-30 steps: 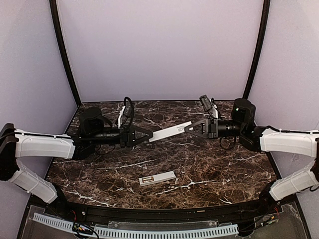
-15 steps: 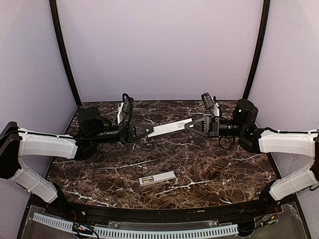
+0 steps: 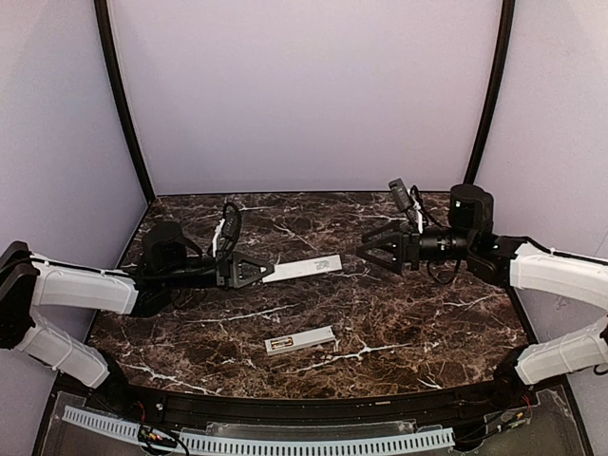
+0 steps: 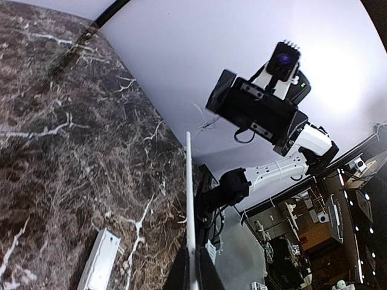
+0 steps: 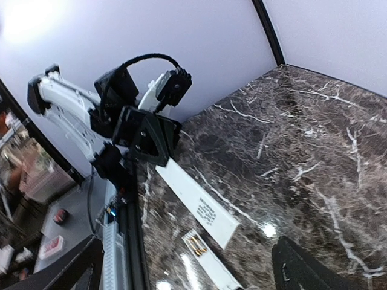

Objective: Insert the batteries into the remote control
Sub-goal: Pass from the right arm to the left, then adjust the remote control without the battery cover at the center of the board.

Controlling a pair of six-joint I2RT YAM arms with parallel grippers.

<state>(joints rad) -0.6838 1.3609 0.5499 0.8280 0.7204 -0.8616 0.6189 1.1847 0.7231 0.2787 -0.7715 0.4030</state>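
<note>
Remote control left-right, dark end left — left fingers clamp cover, right fingers apart.

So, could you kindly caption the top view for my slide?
Left claw holds the white cover strip over the table; right claw open; remote lies nearby.

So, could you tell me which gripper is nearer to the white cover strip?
Left. The left gripper is shut on one end of the cover strip; the right gripper stands open just off its other end.
</note>
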